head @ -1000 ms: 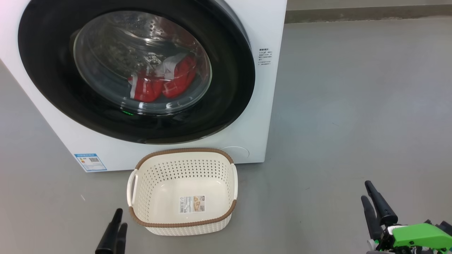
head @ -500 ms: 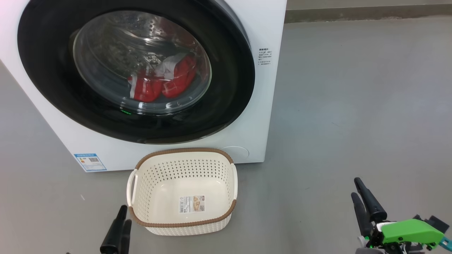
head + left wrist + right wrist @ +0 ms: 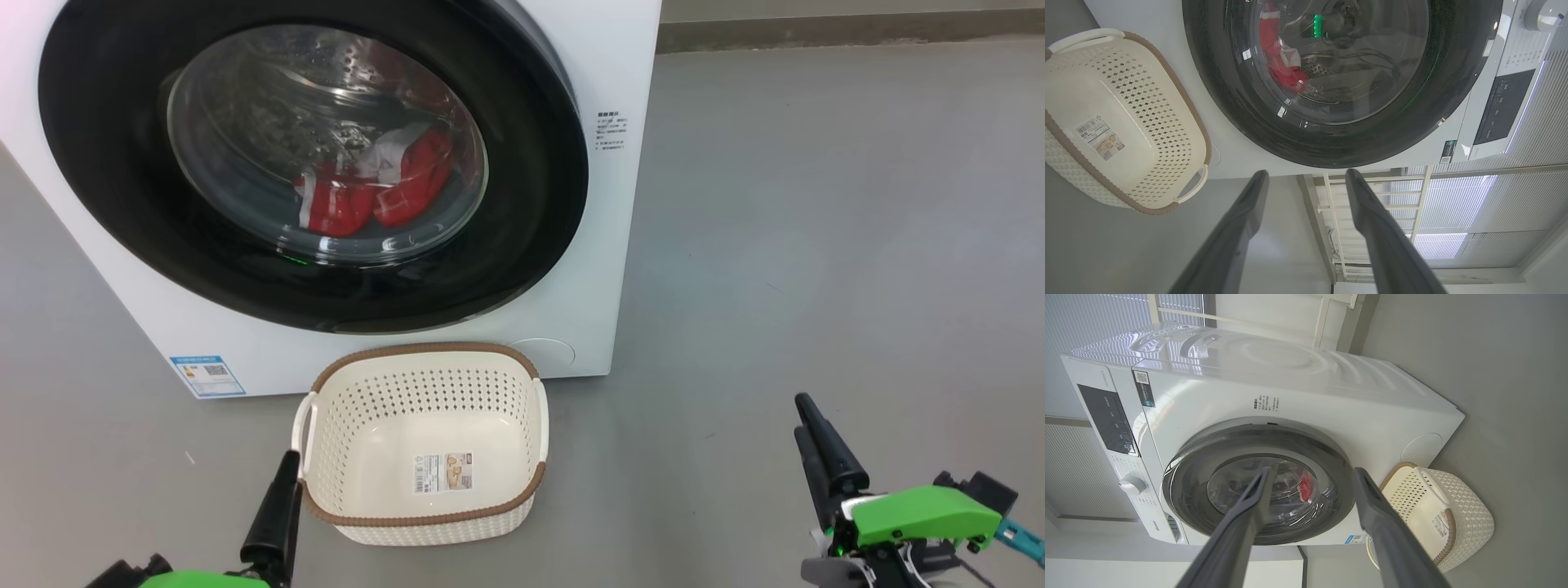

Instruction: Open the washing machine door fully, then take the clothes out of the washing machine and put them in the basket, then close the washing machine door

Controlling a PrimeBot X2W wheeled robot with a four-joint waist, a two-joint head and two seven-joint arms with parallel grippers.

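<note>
Red clothes (image 3: 367, 192) sit in the washing machine (image 3: 620, 49), washing machine door (image 3: 535, 180) shut, basket (image 3: 424, 349) just in front of it. I've got my left gripper (image 3: 1306, 173) and right gripper (image 3: 1311, 470) facing it, both jaws spread.

The left end effector (image 3: 287, 469) pushed forward until the basket (image 3: 424, 348) sat just to the right of its fingertips, and its green wrist housing (image 3: 204, 580) came into sight behind it. The right end effector (image 3: 804, 418) advanced forward and inward, and its fingers turned nearly into line.
</note>
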